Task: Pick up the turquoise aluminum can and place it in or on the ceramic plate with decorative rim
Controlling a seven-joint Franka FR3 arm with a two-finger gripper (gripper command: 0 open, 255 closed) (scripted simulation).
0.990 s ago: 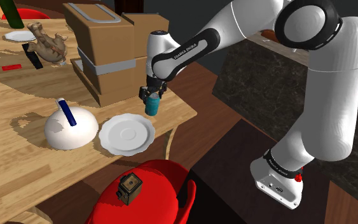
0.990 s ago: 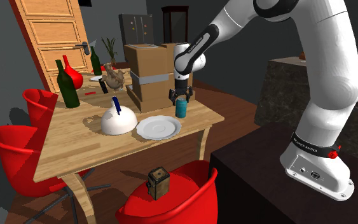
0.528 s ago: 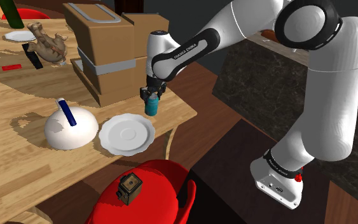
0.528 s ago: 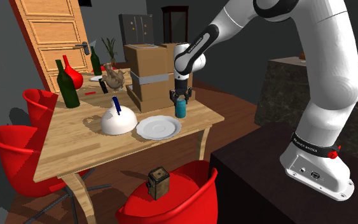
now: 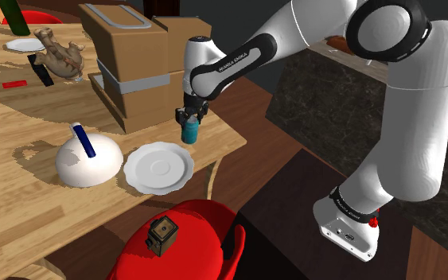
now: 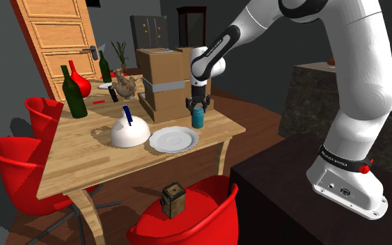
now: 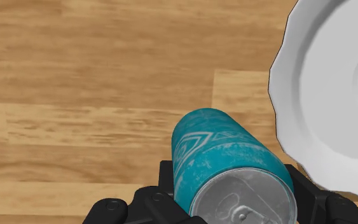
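Turquoise can [image 7: 225,159] pinched between fingers [image 7: 163,191], lid partly cut off, white plate [image 7: 336,95] half out of frame

Can [image 7: 228,162]: turquoise printed wall, faintly mottled, satin sheen; top end bare grey metal, dull. Table [image 7: 75,76] under the can: light wood, clear grain and plank seams, matt. Plate [image 7: 336,83] just beside the can: plain white, smooth, matt. Gripper [image 5: 188,119] at the can: black, matt. Boxes [image 5: 126,56] behind the can: brown cardboard, matt, grey tape band. Arm [image 5: 405,119] above the can: white, smooth, glossy.
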